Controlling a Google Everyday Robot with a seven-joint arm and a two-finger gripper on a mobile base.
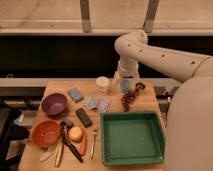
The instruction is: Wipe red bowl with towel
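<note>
Wooden table (56, 88); gripper (126, 84) over back edge.

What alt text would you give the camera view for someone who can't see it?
The robot's open gripper hangs empty over the back of a wooden table. The towel lies mid-table, apart from the red bowl at front left, with a purple bowl behind it and a green tray at right.
</note>
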